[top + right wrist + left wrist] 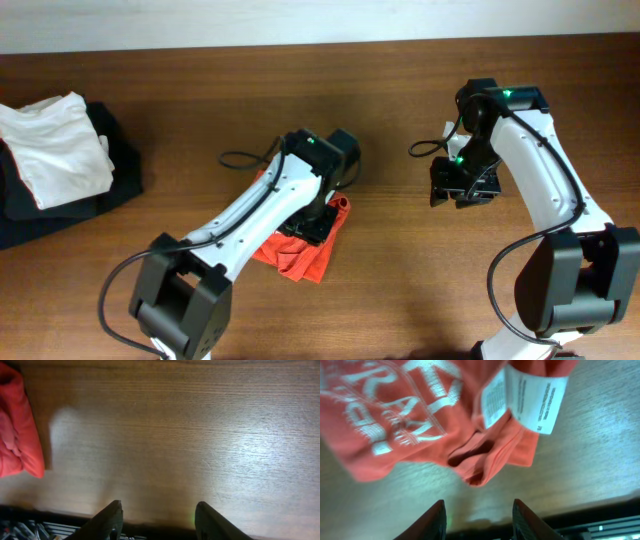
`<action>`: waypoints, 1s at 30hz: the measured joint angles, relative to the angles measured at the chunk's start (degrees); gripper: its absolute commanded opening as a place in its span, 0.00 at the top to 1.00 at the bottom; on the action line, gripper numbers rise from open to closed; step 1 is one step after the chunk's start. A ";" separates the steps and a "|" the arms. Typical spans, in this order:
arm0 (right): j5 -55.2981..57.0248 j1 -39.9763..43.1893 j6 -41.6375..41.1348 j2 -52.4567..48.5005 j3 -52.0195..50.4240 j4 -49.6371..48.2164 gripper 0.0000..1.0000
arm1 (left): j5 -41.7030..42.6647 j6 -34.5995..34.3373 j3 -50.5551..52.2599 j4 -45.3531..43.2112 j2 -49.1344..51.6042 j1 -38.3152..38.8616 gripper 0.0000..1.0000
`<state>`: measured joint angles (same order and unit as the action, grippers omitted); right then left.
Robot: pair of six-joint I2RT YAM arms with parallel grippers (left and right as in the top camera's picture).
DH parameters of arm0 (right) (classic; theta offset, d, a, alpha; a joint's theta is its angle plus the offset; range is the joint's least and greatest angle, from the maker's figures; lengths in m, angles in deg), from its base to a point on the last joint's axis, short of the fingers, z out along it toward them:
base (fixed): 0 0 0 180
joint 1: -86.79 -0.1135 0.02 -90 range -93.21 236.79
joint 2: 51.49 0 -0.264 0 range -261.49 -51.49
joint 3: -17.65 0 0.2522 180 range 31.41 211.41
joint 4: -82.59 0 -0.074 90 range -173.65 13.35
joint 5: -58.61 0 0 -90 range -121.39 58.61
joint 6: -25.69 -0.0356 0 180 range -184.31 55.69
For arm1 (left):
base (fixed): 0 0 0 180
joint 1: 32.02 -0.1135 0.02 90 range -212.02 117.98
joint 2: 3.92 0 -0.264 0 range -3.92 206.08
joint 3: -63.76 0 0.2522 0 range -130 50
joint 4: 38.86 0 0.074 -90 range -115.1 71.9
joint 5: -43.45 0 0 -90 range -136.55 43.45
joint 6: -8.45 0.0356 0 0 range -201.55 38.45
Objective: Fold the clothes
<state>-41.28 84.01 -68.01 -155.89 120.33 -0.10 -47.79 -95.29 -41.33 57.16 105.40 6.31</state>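
Red-orange T-shirt [300, 258] lies bunched, partly hidden overhead beneath the left gripper [478, 503]. That and the right gripper [159, 504] both gape empty. A white garment [55, 150] on a black garment [125, 168] sits well apart.

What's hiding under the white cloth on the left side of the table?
A black garment lies under the white cloth, peeking out past its right and near edges. Its middle is covered, so anything else there cannot be seen.

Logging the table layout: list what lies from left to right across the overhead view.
white garment → red-orange T-shirt → right gripper
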 measured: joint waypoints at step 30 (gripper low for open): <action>-15.63 -22.93 2.64 -19.89 0.11 -17.29 0.54 | 30.32 22.45 -9.20 -14.03 16.92 -30.93 0.13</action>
<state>-56.91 61.08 -65.37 -175.78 120.44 -17.39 -17.47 -72.84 -50.53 43.13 122.31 -24.62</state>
